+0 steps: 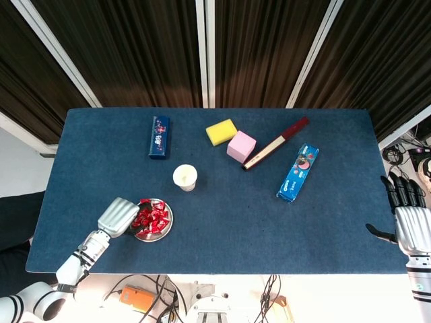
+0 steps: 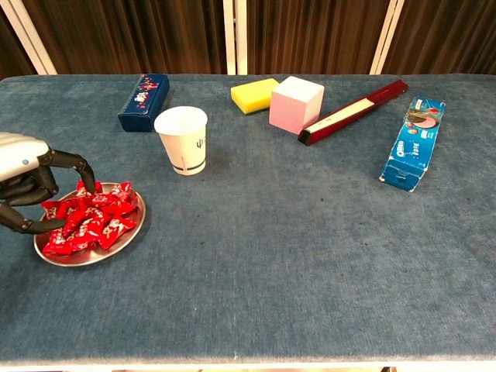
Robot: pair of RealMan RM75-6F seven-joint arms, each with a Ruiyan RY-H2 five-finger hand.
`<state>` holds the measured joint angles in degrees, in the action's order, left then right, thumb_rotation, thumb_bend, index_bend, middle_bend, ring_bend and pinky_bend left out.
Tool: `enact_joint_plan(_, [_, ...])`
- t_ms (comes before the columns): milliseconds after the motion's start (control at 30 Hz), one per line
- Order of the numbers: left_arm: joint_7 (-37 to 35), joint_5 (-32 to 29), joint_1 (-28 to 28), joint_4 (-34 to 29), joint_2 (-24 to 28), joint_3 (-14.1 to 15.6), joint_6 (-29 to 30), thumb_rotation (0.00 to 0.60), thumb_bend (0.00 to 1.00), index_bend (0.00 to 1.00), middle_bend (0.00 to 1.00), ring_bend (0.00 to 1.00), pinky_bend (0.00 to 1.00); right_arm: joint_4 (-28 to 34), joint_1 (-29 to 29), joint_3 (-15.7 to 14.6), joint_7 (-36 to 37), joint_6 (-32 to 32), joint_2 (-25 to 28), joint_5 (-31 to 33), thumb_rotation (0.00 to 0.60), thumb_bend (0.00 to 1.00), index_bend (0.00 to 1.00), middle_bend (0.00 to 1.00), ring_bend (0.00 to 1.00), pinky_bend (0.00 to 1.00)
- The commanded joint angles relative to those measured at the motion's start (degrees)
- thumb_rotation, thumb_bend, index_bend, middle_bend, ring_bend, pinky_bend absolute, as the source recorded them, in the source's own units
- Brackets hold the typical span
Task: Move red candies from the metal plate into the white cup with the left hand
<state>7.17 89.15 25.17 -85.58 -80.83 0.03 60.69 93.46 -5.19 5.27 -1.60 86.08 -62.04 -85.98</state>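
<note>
Hovering over the metal plate [image 2: 130, 239] near the desk's front-left corner, the left hand [image 2: 23, 182] has its fingers [image 2: 77, 166] partly closed and grasping nothing, tips dipping among the red candies [image 2: 89, 218], and a clumsy rake could skid the plate or spill wrappers short of the white cup [image 2: 182, 139].

Yellow sponge [image 1: 221, 131] touches pink cube [image 1: 241, 146]; Oreo box [image 1: 297, 172] apart.

bare cloth between metal plate [image 2: 124, 242] and white cup [image 2: 183, 140], blue box [image 2: 143, 101] just behind
</note>
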Motion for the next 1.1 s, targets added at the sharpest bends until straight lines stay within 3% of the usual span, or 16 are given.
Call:
enact_joint_plan(33, [-0.04, -0.53, 0.28, 0.29, -0.35, 0.10, -0.43, 0.600, 0.23, 0.39, 0.91, 0.86, 0.85, -0.20, -0.03, 0.02, 0.20, -0.13, -0.11, 0.15, 0.600, 0.11, 0.00, 0.02, 0.00, 0.00])
enact_joint_plan(533, [-0.19, -1.87, 1.42, 2.23, -2.24, 0.44, -0.92, 0.600, 0.27, 0.45, 0.92, 0.87, 0.85, -0.65, -0.37, 0.09, 0.37, -0.94, -0.45, 0.67, 0.600, 0.11, 0.00, 0.02, 0.00, 0.00])
enact_joint_plan(1100, [-2.94, -3.28, 1.84, 6.89, -4.16, 0.82, -1.19, 0.600, 0.50, 0.57, 0.93, 0.88, 0.85, -0.49, -0.40, -0.06, 0.25, -1.06, -0.43, 0.56, 0.600, 0.11, 0.00, 0.02, 0.00, 0.00])
